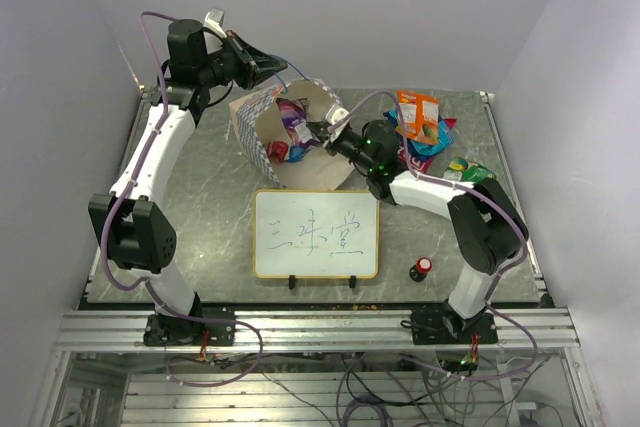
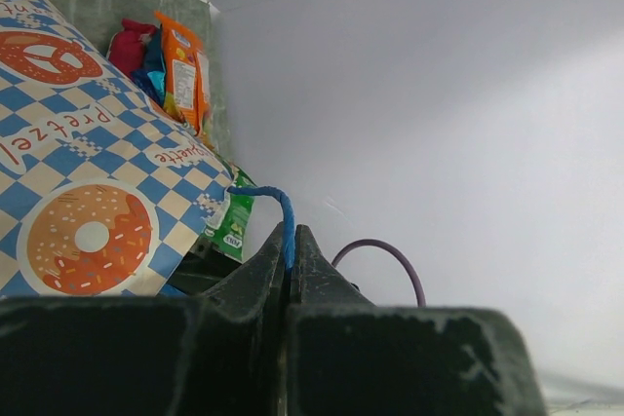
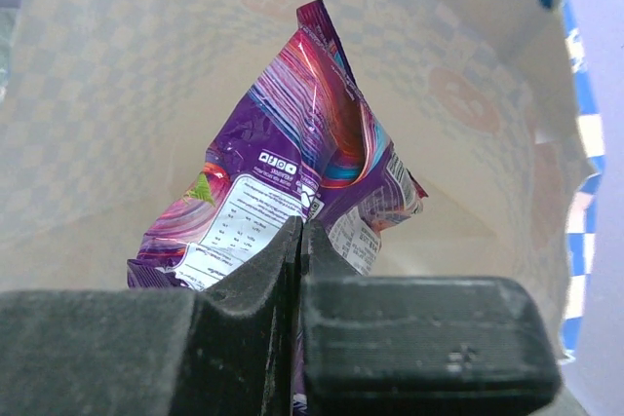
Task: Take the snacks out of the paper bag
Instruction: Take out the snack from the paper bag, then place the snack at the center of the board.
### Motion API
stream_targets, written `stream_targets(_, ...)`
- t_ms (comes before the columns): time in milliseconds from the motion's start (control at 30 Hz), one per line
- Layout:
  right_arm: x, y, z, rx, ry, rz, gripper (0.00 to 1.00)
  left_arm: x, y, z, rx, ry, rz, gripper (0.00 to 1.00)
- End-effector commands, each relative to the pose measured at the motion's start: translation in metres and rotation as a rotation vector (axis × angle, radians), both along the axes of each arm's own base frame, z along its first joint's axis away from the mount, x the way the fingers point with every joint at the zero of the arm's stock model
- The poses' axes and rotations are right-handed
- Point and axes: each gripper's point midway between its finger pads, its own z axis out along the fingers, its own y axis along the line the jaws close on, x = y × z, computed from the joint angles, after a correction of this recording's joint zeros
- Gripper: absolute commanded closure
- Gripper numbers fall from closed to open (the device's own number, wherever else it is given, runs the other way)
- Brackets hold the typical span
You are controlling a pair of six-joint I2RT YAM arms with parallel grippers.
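Inside the paper bag (image 1: 250, 132), your right pincer (image 3: 300, 231) is clamped tight on the purple packet (image 3: 302, 143), whose length runs deeper in, left pincer (image 2: 291, 236) pinching the blue cord handle (image 2: 268, 192)

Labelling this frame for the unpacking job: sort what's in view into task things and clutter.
Job: paper bag; blue handle in left gripper; purple packet in right gripper; snacks already out.
Lying about: whiteboard; red-capped knob.
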Motion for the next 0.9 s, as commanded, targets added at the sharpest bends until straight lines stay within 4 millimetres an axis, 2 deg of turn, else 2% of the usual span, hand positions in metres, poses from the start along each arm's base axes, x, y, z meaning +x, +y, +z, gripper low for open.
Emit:
stream_targets(0, -0.014, -0.007, 0.049, 0.072, -0.064, 0.015, 1.00, 0.005, 0.004, 0.013, -0.015, -0.046, 0.018, 0.93)
stream_targets(167, -0.033, -0.016, 0.065, 0.082, -0.048, 0.035, 1.00, 0.008, 0.003, 0.015, -0.017, -0.052, 0.025, 0.93)
stream_targets(200, -0.040, -0.018, 0.060, 0.070, -0.029, 0.043, 1.00, 0.009, 0.004, 0.016, -0.017, -0.055, 0.027, 0.93)
stream_targets(233, -0.046, -0.022, 0.057, 0.062, -0.019, 0.048, 1.00, 0.010, 0.004, 0.017, -0.019, -0.056, 0.029, 0.93)
stream_targets(300, -0.060, -0.031, 0.066, 0.061, -0.030, 0.048, 1.00, 0.010, 0.004, 0.020, -0.019, -0.062, 0.030, 0.93)
stream_targets(333, -0.063, -0.034, 0.062, 0.045, -0.018, 0.044, 1.00, 0.011, 0.004, 0.020, -0.018, -0.062, 0.032, 0.93)
stream_targets(433, -0.081, -0.050, 0.070, 0.020, -0.025, 0.026, 1.00, 0.012, 0.005, 0.018, -0.012, -0.060, 0.038, 0.93)
stream_targets(633, -0.103, -0.088, 0.083, -0.022, -0.023, -0.079, 1.00, 0.013, 0.007, 0.004, 0.006, -0.034, 0.054, 0.93)
stream_targets(867, -0.113, -0.146, 0.089, -0.069, 0.000, -0.311, 1.00, 0.012, 0.012, -0.011, 0.053, 0.001, 0.084, 0.93)
